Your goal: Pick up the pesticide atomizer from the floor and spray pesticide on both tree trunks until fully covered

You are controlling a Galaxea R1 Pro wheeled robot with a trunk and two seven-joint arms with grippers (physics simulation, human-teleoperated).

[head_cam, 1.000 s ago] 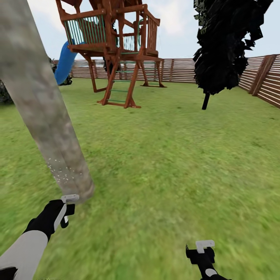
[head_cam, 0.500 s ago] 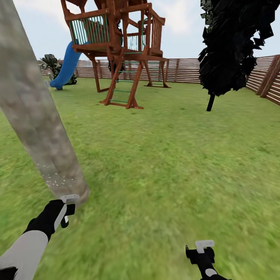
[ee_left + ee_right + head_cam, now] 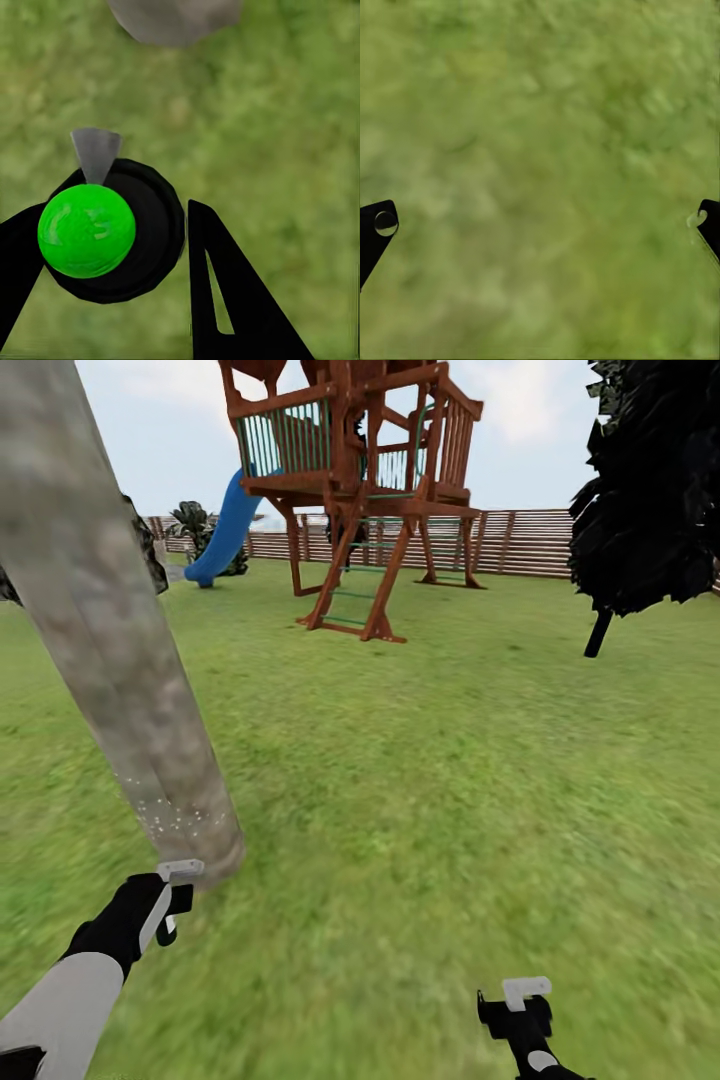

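The left gripper has its two black fingers closed around the pesticide atomizer, a round black body with a bright green ball on top and a grey nozzle pointing at the foot of the tree trunk. What the atomizer holds inside cannot be seen. From the head view, that gripper sits just in front of the trunk's base, and a scatter of small white specks lies on the bark low down. The right gripper hangs over bare lawn, fingers spread wide with nothing between them.

One pale grey-brown trunk is in view, one near-black conifer, one wooden play tower with one blue slide, and a slatted fence behind.
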